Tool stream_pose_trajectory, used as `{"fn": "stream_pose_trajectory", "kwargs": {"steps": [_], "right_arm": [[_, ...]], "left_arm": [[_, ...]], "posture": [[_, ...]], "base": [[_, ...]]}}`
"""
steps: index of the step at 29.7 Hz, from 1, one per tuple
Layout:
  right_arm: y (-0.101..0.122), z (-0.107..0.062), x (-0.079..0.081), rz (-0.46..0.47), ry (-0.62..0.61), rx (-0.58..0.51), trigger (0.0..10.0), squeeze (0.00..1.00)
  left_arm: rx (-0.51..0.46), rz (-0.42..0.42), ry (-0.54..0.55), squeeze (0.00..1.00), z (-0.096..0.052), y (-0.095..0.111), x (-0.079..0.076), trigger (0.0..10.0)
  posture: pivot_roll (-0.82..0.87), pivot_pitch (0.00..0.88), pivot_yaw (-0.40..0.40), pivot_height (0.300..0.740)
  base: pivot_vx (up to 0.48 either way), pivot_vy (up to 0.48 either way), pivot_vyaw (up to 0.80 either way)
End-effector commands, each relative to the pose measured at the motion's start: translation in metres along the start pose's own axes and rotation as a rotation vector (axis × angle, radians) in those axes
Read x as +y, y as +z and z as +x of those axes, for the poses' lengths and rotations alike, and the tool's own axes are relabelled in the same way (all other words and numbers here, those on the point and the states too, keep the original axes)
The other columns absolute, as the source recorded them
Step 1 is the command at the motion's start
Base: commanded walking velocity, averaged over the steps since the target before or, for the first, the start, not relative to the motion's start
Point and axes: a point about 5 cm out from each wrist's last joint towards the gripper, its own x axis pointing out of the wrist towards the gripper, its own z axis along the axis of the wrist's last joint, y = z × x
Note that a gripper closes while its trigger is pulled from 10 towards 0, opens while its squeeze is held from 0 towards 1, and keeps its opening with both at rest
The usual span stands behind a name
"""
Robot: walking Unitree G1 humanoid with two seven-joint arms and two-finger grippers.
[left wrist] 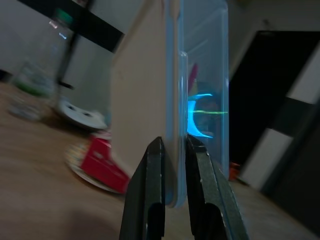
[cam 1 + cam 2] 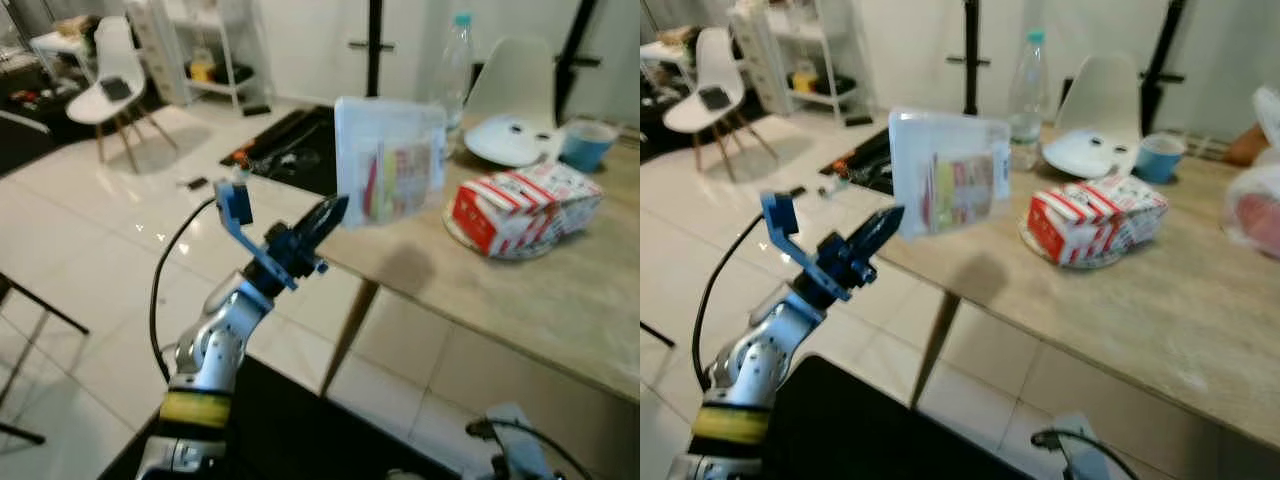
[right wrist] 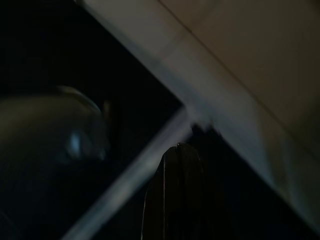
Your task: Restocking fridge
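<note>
Above the table's (image 2: 560, 300) near-left corner, left gripper (image 2: 330, 213) pinches a clear box (image 2: 390, 160) by its edge, held upright in air. Step judged: carrying stock. Next: turn toward fridge, keeping the thin grip firm. Right gripper's (image 3: 175, 190) state: cannot tell.

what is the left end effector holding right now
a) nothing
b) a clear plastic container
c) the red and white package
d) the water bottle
b: the left end effector has its fingers pinched on the edge of the clear plastic container, held up off the table.
</note>
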Motion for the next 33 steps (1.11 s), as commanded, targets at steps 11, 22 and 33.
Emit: {"fn": "stream_pose_trajectory", "kwargs": {"steps": [11, 22, 33], "right_arm": [[0.007, 0.002, 0.004, 0.031, 0.01, -0.029, 10.0, 0.0], [0.032, 0.003, 0.002, 0.094, 0.046, -0.125, 10.0, 0.0], [0.08, 0.001, 0.016, 0.196, 0.301, -0.31, 10.0, 0.0]], "left_arm": [[-0.029, -0.002, -0.022, 0.0, -0.001, 0.008, -0.003, 10.0], [-0.022, 0.007, -0.041, 0.0, -0.004, 0.008, -0.004, 10.0], [-0.023, 0.006, -0.081, 0.0, -0.007, 0.009, -0.005, 10.0]], "posture": [[-0.06, 0.0, 0.006, 0.74], [-0.06, 0.0, 0.008, 0.74], [-0.06, 0.0, 0.007, 0.74]], "base": [[-0.338, 0.0, 0.0], [0.0, 0.0, 0.0], [0.0, 0.0, 0.0]]}}
